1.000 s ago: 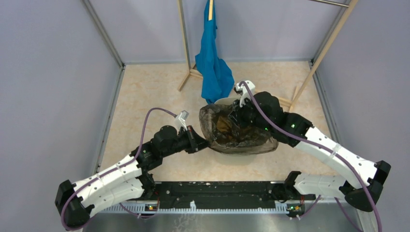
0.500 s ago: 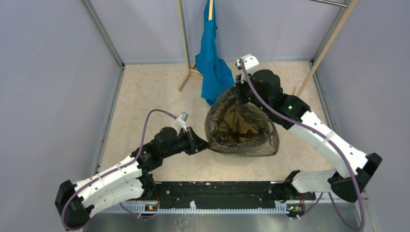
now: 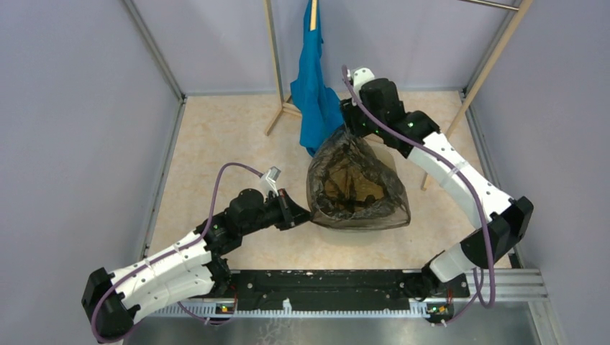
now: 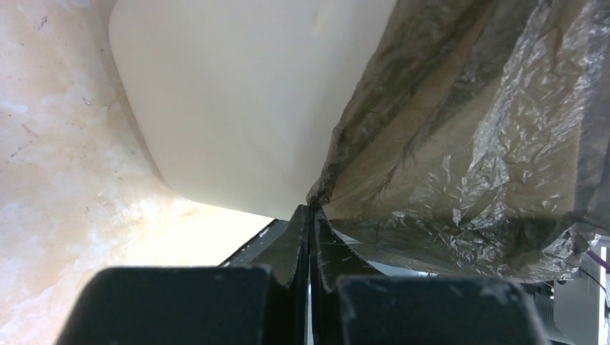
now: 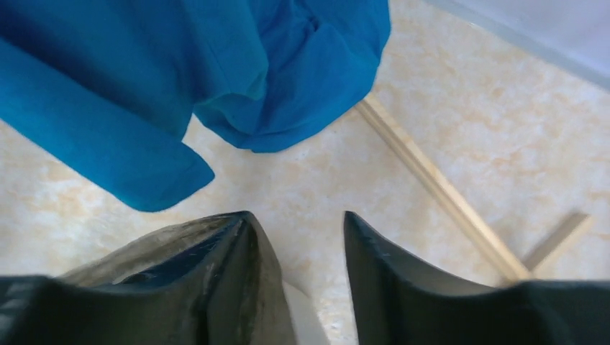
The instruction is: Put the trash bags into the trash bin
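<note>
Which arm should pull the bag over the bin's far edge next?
Probably the right. The right hand is open at the far end of the bag; the left hand is shut, pinching its near edge beside the bin.

Two arms, left arm [image 3: 165, 262] and right arm [image 3: 460, 180]: white shell links, black joints. A purple cable [image 3: 234, 164] loops along each. Small white camera block [image 3: 272, 173] at each wrist. Green light [image 3: 408, 126] on the right arm. Black base rail [image 3: 324, 287]. The left gripper [image 4: 309, 210] and right gripper [image 5: 298, 215] have matte black wedge fingers, scuffed.
</note>
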{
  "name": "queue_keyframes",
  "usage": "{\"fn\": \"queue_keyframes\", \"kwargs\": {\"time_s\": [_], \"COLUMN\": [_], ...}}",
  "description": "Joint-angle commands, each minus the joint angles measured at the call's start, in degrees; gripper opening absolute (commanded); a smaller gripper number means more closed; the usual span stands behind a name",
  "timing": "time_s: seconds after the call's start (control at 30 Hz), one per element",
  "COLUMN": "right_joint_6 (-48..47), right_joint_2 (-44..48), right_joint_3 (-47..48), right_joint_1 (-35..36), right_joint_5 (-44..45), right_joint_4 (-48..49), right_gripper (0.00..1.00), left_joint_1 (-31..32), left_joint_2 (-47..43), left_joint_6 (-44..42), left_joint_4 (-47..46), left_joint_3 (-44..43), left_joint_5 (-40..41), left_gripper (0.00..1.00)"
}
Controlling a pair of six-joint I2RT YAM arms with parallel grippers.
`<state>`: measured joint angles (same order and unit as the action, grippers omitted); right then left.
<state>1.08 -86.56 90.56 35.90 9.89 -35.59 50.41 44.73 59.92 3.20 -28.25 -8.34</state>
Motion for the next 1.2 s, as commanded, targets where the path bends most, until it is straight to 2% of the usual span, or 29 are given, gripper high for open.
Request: {"fn": "queue_keyframes", "kwargs": {"time_s": [0.0,0.1,0.27,0.43,0.57,0.63,0.73,0.8,0.87,0.93,1.0,1.17], "right_joint_6": [4.3,5.3,4.6,3.2,3.3,4.4,7.8,10.0,11.8,12.9,13.5,13.5], "right_joint_2": [4.6,10.4,22.4,27.7,28.8,28.8,29.4,30.7,31.5,31.7,31.2,27.5], "right_joint_3": [6.8,5.4,-0.6,-4.5,-8.2,-9.3,-10.6,-12.1,-13.7,-14.7,-15.0,-17.4], "right_joint_1": [-0.2,-0.2,0.3,3.1,6.0,6.5,6.5,6.6,6.5,6.3,5.4,-1.9], "right_joint_5": [4.1,1.6,-6.6,-8.4,-2.9,-0.7,5.4,8.4,11.5,14.3,16.0,12.7], "right_joint_4": [-9.2,-13.2,-15.8,-20.2,-21.8,-21.6,-19.3,-16.0,-12.8,-10.4,-8.3,-3.5], "right_gripper": [0.61,0.73,0.86,0.88,0.88,0.83,0.67,0.49,0.27,0.14,0.07,0.00], "left_joint_1": [0.2,0.2,0.2,0.2,0.2,0.2,0.2,0.2,0.2,0.2,0.2,0.2], "left_joint_2": [-0.5,-0.2,0.0,-0.8,-0.9,-0.7,-0.4,-0.3,-0.6,-1.0,-1.4,-1.1], "left_joint_6": [-0.1,-0.3,-0.2,-0.3,-1.0,-1.2,-1.4,-1.5,-1.5,-1.2,-1.1,-1.3], "left_joint_4": [-2.7,-2.8,-4.5,-5.8,-5.8,-5.8,-5.8,-5.4,-4.9,-4.4,-4.0,-3.5], "left_joint_3": [0.3,0.5,0.8,1.5,1.4,1.4,1.4,1.2,1.2,1.3,1.4,0.7], "left_joint_5": [-0.4,-0.5,-0.5,-0.6,-0.1,-0.2,-0.5,-0.6,-0.3,0.1,0.3,0.7], "left_gripper": [0.00,0.00,0.00,0.00,0.00,0.00,0.00,0.00,0.00,0.00,0.00,0.00]}}
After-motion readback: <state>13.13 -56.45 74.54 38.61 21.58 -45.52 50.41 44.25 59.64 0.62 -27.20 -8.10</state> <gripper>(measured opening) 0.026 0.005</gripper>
